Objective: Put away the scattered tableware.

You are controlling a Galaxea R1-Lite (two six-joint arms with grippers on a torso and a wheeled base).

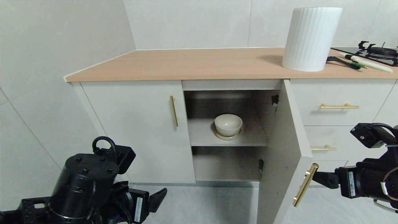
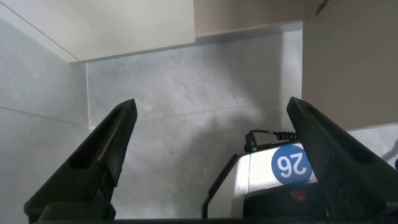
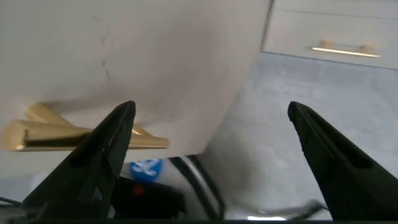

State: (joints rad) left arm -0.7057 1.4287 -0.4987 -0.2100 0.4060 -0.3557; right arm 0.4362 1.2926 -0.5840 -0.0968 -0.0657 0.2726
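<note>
The right gripper (image 3: pixel 210 107) has its fingers spread wide with nothing between them but the tip of the gold door handle (image 3: pixel 62 132). The bar passes behind one finger (image 3: pixel 93 162), so whether metal meets pad cannot be told. In the head view only one of its fingers is plain, level and pointing at the handle from the outer face of the open cabinet door (image 1: pixel 286 140). The arm behind it lies roughly horizontal and is cut off by the picture's edge. The left gripper (image 2: pixel 211 102) is also wide open and holds nothing. It sits low in front of the closed left-hand door (image 1: pixel 133 124), aimed down at the grey floor, and much of the arm is cut off by the frame. Each wrist carries a small white label whose print is too small to read. Inside the open compartment a cream bowl (image 1: pixel 228 123) stands upright on a shallow plate (image 1: pixel 228 136) on the middle shelf (image 1: pixel 202 133). Only the plate's rim shows, and the lower compartment lies in shadow. On the wooden counter (image 1: pixel 186 63) above stands a tall white ribbed cylinder (image 1: pixel 311 37). Just beyond it lie two long-handled utensils, one dark (image 1: pixel 343 62) and one cream (image 1: pixel 368 64), whose working ends are hard to make out. A black burner (image 1: pixel 377 51) beside them is cut by the edge. Two drawers with gold pulls (image 1: pixel 339 106) sit to the right of the open door.
</note>
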